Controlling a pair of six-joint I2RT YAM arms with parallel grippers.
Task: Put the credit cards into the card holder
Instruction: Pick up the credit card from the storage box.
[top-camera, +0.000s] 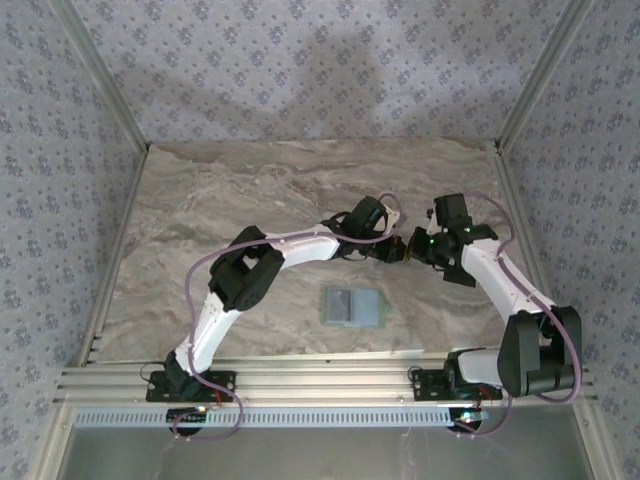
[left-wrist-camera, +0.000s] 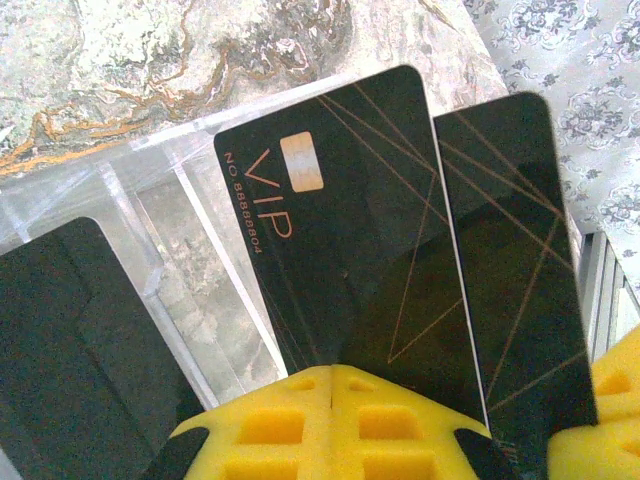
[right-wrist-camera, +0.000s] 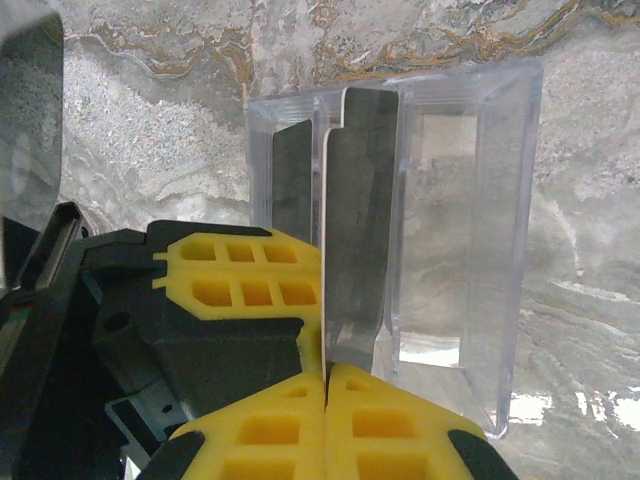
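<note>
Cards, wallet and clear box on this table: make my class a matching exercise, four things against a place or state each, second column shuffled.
1 VIP card
2 plain black card
3 wallet
4 clear box

a flat on the table, untouched
b gripped in the right jaws
c see-through plastic
d gripped behind the VIP card

Pairs: 1-b, 2-d, 3-a, 4-c

Three credit cards (left-wrist-camera: 350, 230) (one marked VIP), one clear box (right-wrist-camera: 450, 250), one card holder (top-camera: 352, 307).
</note>
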